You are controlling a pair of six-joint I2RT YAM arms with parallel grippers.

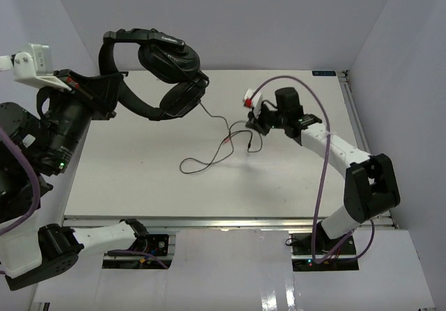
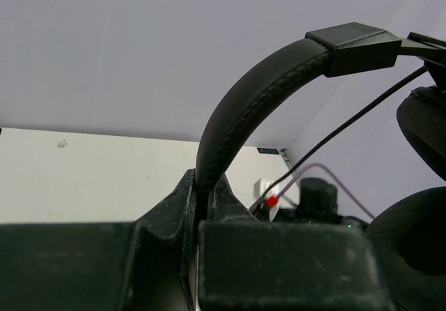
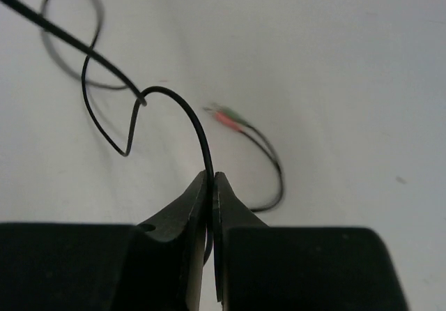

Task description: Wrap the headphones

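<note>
The headphones (image 1: 169,61) at ten o'clock look light — left gripper (image 2: 208,196) jaws clamped on the stiff headband (image 2: 237,109). The cord (image 3: 188,107) is likely limp and slippery — right gripper (image 3: 211,185) jaws pinch it, a sound hold.

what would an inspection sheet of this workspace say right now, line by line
surface: white table, with cord loops lying on it
job's things: headphones held in the air over the far left of the table; cord hangs down into loose loops, unwrapped; plug tips lie on the surface
clutter: nothing seen
end effectors: left end effector shut on the headband; right end effector shut on the cord
cables: purple cables loop along the right arm
surroundings: plain white walls on three sides
</note>
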